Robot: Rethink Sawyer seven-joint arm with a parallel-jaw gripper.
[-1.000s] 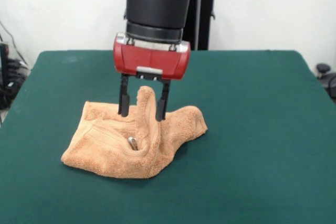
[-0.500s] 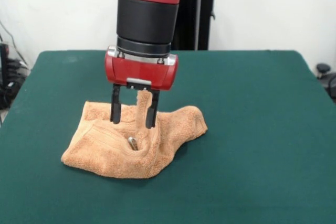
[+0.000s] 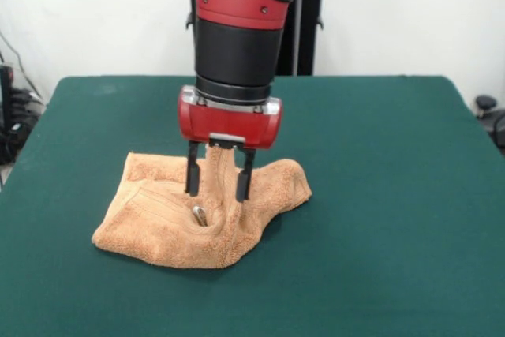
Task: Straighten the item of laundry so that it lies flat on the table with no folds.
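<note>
The tan towel [image 3: 197, 215] lies crumpled on the left-centre of the green tabletop [image 3: 379, 195], bunched into folds with one ridge of cloth standing upright in its middle. A small metallic-looking bit shows in a crease near its centre. The hand [image 3: 218, 192] is in the air in front of that ridge, its two black fingers [image 3: 192, 170] apart, with the raised cloth behind them.
</note>
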